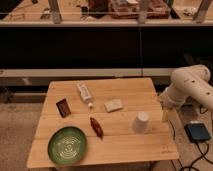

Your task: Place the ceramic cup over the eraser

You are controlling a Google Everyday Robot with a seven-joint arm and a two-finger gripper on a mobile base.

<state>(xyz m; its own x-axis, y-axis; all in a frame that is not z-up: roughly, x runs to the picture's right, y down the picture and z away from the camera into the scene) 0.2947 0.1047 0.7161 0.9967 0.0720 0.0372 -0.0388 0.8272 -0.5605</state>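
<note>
- A wooden counter [125,90] fills the middle of the scene, and its near edge shows just above the bottom of the view.
- The white robot arm [189,84] reaches in from right of the ceramic cup [141,122], its base out of view.
- A green plate [67,145] lies far left of the cup, toward the near corner.
- The cup, plain, off-white and tapered with no handle, stands alone near the counter's right edge. Its mouth faces down.
- A white bottle [84,94] lies on its side, behind and left of the cup.
- The end effector [165,115] hangs just right of the cup, apart from it, at the counter's edge. Whether it is released or clenched cannot be told.
- A pale block [113,105] lies just behind and left of the cup.
- A red-brown wrapped object [96,126] lies left of the cup.
- The eraser [63,107], dark with a reddish face, sits well left of the cup.
</note>
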